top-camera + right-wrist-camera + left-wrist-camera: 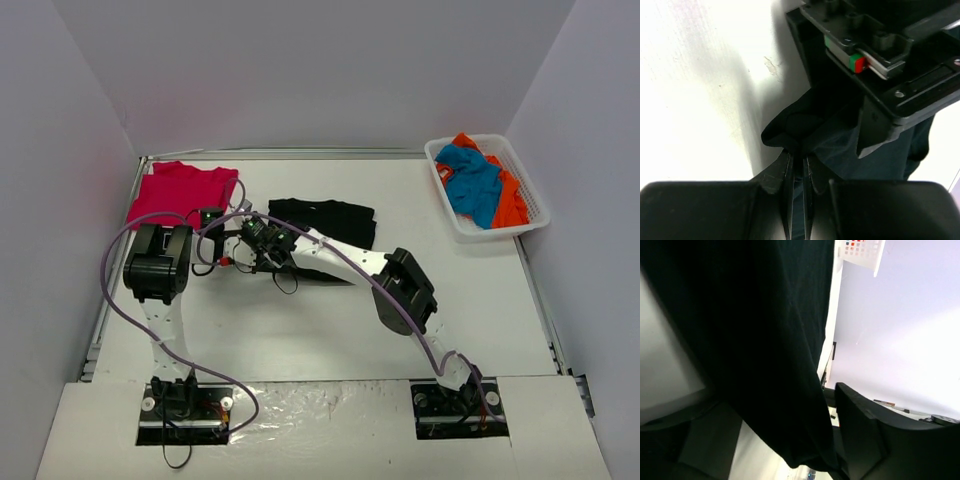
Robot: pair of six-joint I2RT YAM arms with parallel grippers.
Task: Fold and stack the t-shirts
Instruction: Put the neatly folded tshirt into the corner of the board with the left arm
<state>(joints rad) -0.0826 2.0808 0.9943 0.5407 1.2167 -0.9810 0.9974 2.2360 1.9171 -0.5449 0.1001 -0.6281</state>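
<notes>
You had the red shirt (pixel 180 192) laid flat at far left, your left gripper (pixel 780 440) spread wide around cloth of the black shirt (pixel 325 222) in the middle, your right gripper (pixel 796 161) pinched tight on its fold, and the blue shirt (pixel 472 185) and orange shirt (pixel 512 205) heaped in the basket (pixel 490 232), nothing stacked yet.

White table (pixel 300 330), pale lilac walls (pixel 300 70)
</notes>
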